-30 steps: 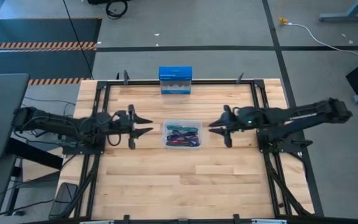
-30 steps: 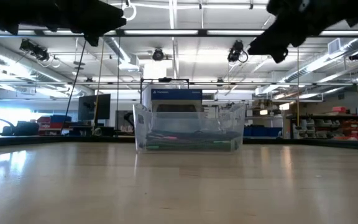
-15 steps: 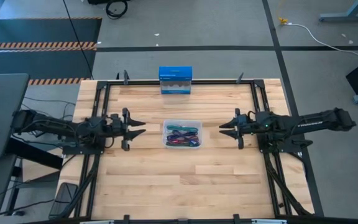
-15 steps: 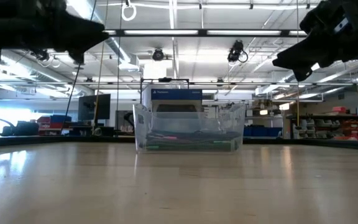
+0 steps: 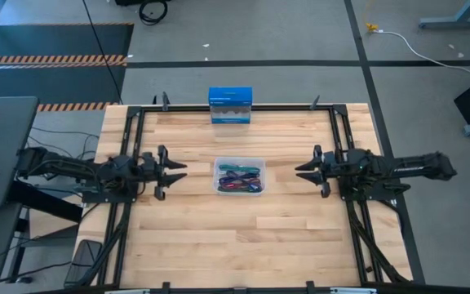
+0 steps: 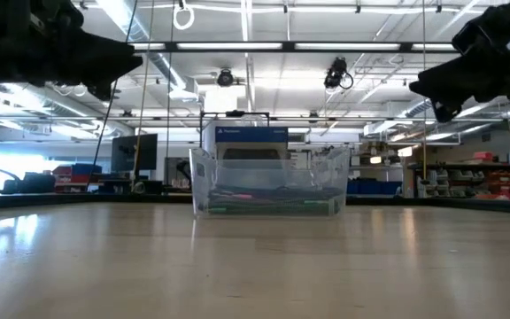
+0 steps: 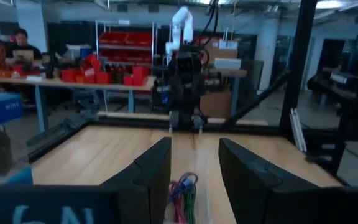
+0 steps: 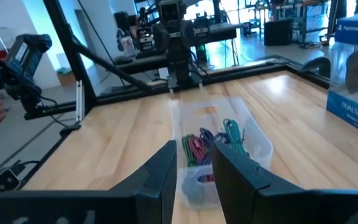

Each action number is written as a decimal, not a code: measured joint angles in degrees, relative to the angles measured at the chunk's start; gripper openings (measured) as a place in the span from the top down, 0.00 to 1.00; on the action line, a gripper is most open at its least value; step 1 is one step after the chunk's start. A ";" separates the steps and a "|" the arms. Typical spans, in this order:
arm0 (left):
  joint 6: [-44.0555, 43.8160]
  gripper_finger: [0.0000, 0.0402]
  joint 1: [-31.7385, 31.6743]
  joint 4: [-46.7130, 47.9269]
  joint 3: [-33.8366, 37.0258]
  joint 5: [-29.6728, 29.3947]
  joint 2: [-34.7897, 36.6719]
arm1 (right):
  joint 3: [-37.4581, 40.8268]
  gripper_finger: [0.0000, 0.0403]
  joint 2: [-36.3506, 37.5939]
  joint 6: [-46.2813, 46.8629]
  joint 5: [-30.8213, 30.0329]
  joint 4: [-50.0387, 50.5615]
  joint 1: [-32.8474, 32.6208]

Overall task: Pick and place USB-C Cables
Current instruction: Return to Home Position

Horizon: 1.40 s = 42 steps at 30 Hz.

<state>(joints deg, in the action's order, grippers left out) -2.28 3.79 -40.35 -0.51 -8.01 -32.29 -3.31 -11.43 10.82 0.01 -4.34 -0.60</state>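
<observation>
The USB-C cables [image 5: 240, 176] lie as purple, magenta, teal and green bundles in a clear plastic tray [image 5: 257, 162] at the table's middle. They also show in the right wrist view [image 8: 211, 144] and in the left wrist view [image 7: 183, 195]. My left gripper [image 5: 176, 172] hovers left of the tray, pointing level at it, open and with nothing between its fingers [image 7: 148, 180]. My right gripper [image 5: 303, 171] hovers right of the tray, facing it, open with a narrower gap and likewise holding nothing. In the low view both grippers [image 6: 118, 66] [image 6: 432, 89] hang well above the tabletop.
A blue rectangular box [image 5: 230, 105] stands at the table's far edge, behind the tray. Black frame rails [image 5: 133, 139] run along the table's left, right and far sides. Bare wood lies in front of the tray [image 5: 239, 237]. A person [image 7: 20, 40] sits at a bench beyond the table.
Both grippers have drawn back from the tray, the left toward the table's left edge and the right toward its right edge. Both have also sunk lower. The right one has tipped up from a downward slant to level. The cables and tray have stayed put.
</observation>
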 joint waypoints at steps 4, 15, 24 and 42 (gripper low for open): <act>-0.07 0.65 0.00 5.15 0.00 0.00 1.44 | 1.39 0.73 4.22 0.14 0.04 2.96 0.00; -0.34 0.65 0.00 17.94 0.00 -0.02 11.16 | 0.54 0.73 11.09 -0.32 0.69 10.22 0.00; -0.04 0.65 0.00 24.41 0.02 -0.06 21.48 | 0.54 0.73 11.14 -0.47 -0.24 10.28 0.00; 2.49 0.65 -0.02 32.60 0.04 -1.81 26.77 | 0.52 0.73 11.09 -1.98 0.01 10.12 0.00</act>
<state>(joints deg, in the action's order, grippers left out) 0.21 3.77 -7.75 -0.47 -9.83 -5.52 -2.79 -0.34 8.84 0.02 5.77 -0.60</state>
